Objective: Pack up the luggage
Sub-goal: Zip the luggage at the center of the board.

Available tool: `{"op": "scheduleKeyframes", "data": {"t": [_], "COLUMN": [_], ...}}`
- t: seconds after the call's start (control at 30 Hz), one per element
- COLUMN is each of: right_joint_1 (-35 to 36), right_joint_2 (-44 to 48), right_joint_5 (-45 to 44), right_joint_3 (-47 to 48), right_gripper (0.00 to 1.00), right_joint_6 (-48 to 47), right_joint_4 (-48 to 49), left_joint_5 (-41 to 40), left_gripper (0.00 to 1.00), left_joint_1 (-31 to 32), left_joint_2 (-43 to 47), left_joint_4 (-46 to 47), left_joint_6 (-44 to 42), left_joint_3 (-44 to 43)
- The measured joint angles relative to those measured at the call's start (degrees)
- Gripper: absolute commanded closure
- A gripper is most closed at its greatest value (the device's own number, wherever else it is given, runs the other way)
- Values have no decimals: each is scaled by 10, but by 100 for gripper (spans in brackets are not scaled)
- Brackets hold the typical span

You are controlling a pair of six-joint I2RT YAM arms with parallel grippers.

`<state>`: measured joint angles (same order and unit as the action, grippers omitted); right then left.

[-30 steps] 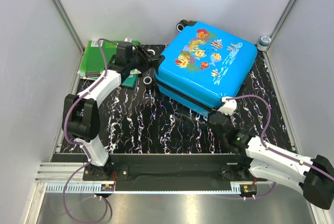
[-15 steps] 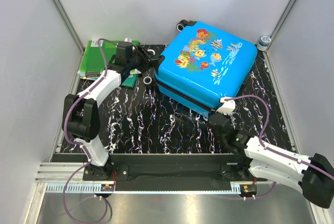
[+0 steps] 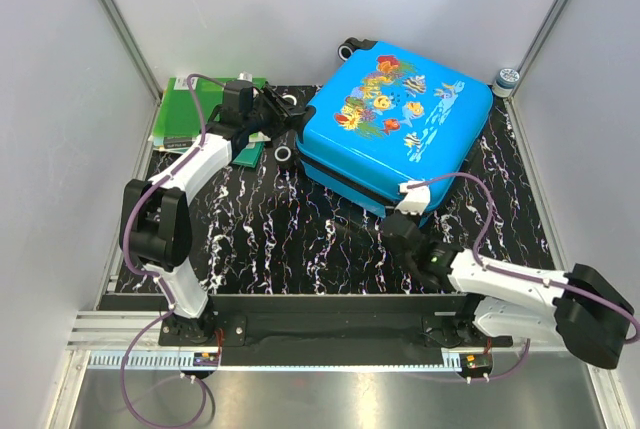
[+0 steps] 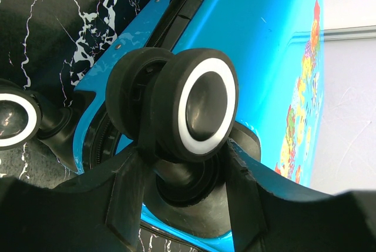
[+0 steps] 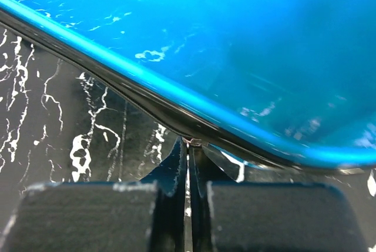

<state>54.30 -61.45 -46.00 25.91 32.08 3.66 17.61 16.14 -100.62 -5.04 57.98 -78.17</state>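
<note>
Since the lid lies down on its base, the packing itself reads as done and the closing as the step in hand. Item one, green folders (image 3: 185, 109): stacked on the table (image 3: 260, 239) to the outer side of the left gripper (image 3: 292, 109), outside the case; whether they belong inside cannot be told. Item two, left gripper: fingers part-way apart and set against either side of the stem of a black wheel (image 4: 202, 111), grasping it, apparently to steady the case. Item three, the luggage (image 3: 400, 119): closed, lying flat with its fish print upward, straight ahead of both grippers and spanning the space between them; contents hidden. Item four, right gripper (image 5: 188, 149): clenched, tips meeting on what looks like a small metal zipper pull (image 5: 190, 141) just at the black zip seam (image 5: 117, 90) on the case's near edge. Remaining, by judgement: run the pull along the seam; how much is already zipped cannot be told. Item five, small round tin (image 3: 507, 77): well beyond the right gripper, by the far corner.
</note>
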Motion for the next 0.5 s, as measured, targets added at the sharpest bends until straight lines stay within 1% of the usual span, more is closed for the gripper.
{"op": "scheduleKeyframes", "data": {"t": [0.3, 0.5], "right_joint_1": [4, 5], "right_joint_2": [-82, -151], "right_joint_5": [2, 15], "right_joint_3": [45, 89], "right_gripper": [100, 100], "right_joint_6": [-24, -40], "right_joint_4": [44, 76], "left_joint_5": [0, 0], "left_gripper": [100, 100], "left_joint_1": [0, 0], "left_joint_2": [0, 0], "left_joint_4": [1, 2], "left_joint_6": [0, 0], "left_joint_3": [0, 0]}}
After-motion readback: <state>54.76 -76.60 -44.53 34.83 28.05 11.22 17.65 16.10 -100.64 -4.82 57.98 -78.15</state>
